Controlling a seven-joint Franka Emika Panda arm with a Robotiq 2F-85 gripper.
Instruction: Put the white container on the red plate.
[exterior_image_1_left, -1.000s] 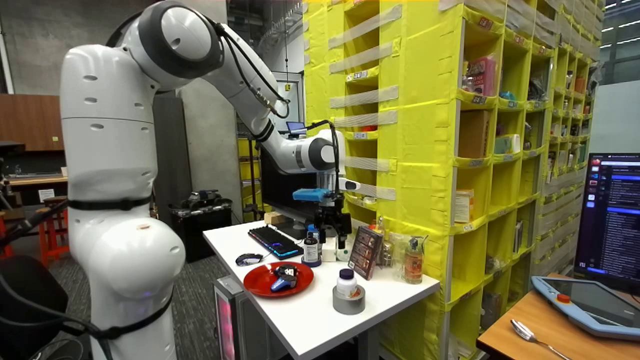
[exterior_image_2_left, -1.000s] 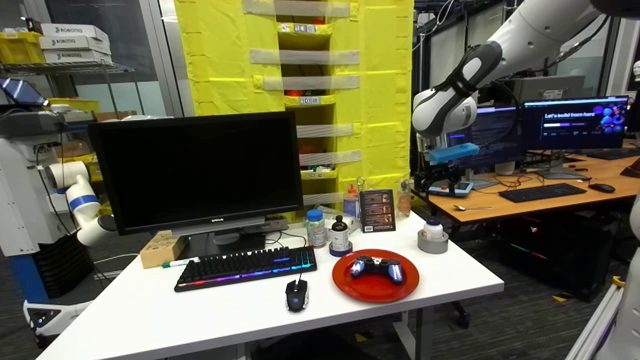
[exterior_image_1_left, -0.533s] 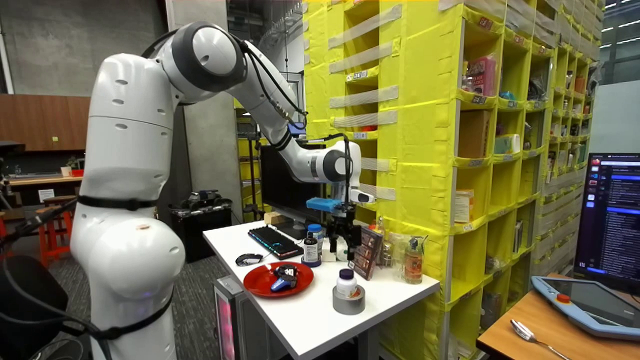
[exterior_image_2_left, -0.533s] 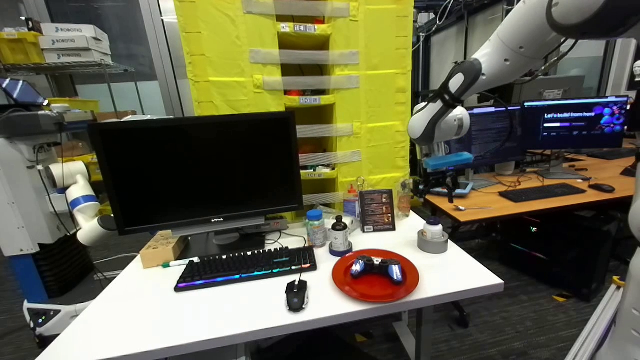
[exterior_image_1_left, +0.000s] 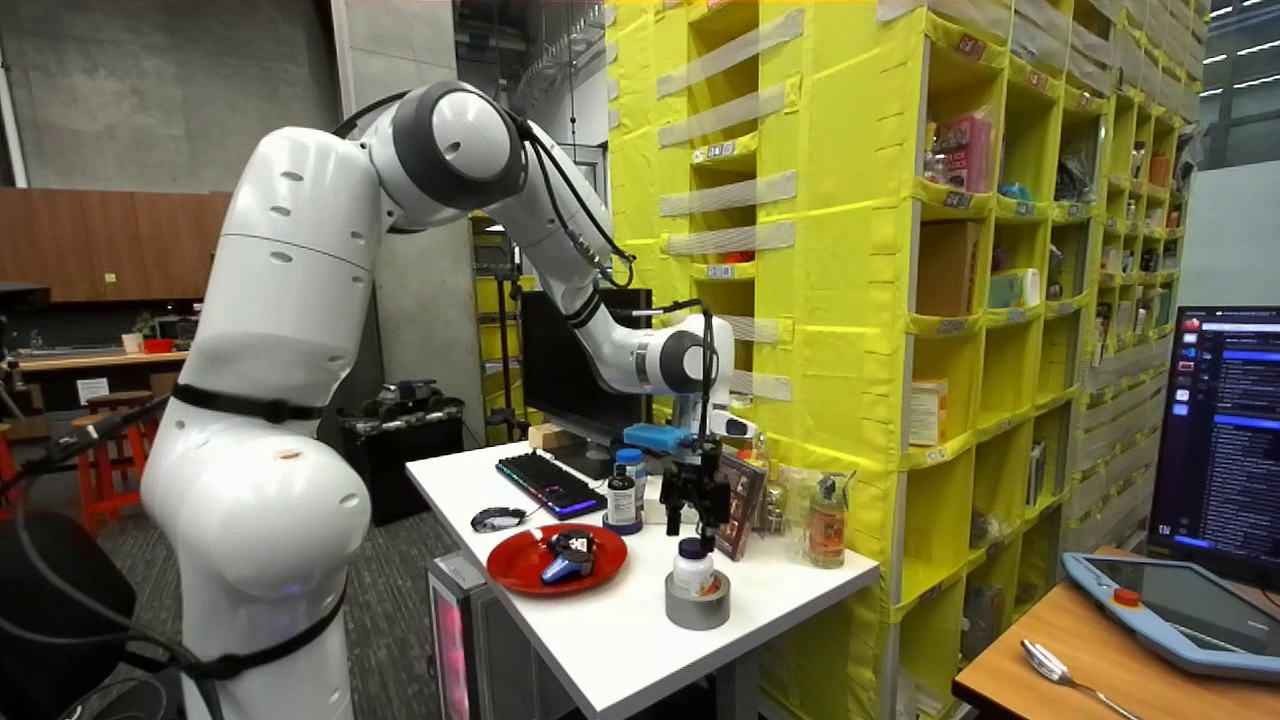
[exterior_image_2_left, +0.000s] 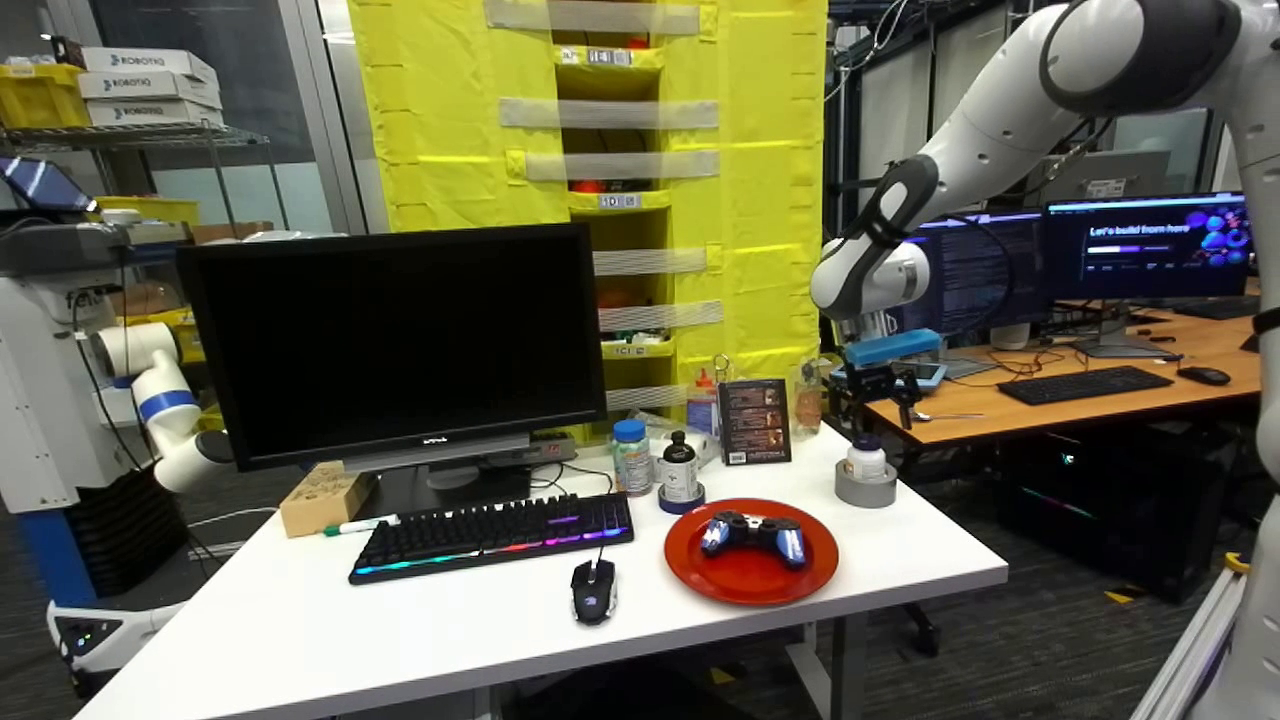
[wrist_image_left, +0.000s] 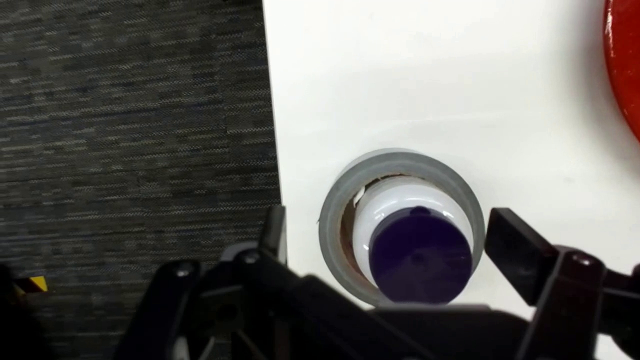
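The white container (exterior_image_1_left: 692, 573) is a small white bottle with a dark purple cap. It stands upright inside a grey tape roll (exterior_image_1_left: 698, 610) on the white table; the bottle (exterior_image_2_left: 866, 463) and roll (exterior_image_2_left: 865, 492) show in both exterior views. In the wrist view the bottle (wrist_image_left: 385, 200) sits within the ring (wrist_image_left: 332, 225), between my fingers. My gripper (exterior_image_1_left: 690, 535) is open and empty, just above the cap; it also shows in an exterior view (exterior_image_2_left: 881, 418). The red plate (exterior_image_1_left: 515, 577) lies flat nearby with a game controller (exterior_image_2_left: 752, 536) on it. Its edge (wrist_image_left: 625, 60) shows in the wrist view.
A dark bottle (exterior_image_2_left: 679, 470), a blue-capped bottle (exterior_image_2_left: 631, 460) and a dark upright case (exterior_image_2_left: 754, 422) stand behind the plate. A keyboard (exterior_image_2_left: 495, 535), mouse (exterior_image_2_left: 594, 592) and monitor (exterior_image_2_left: 400, 340) are farther along. The table edge (wrist_image_left: 276, 140) is close beside the tape roll.
My gripper has come down and moved over toward the bottle, now just above its cap. The bottle, tape roll and plate have not moved.
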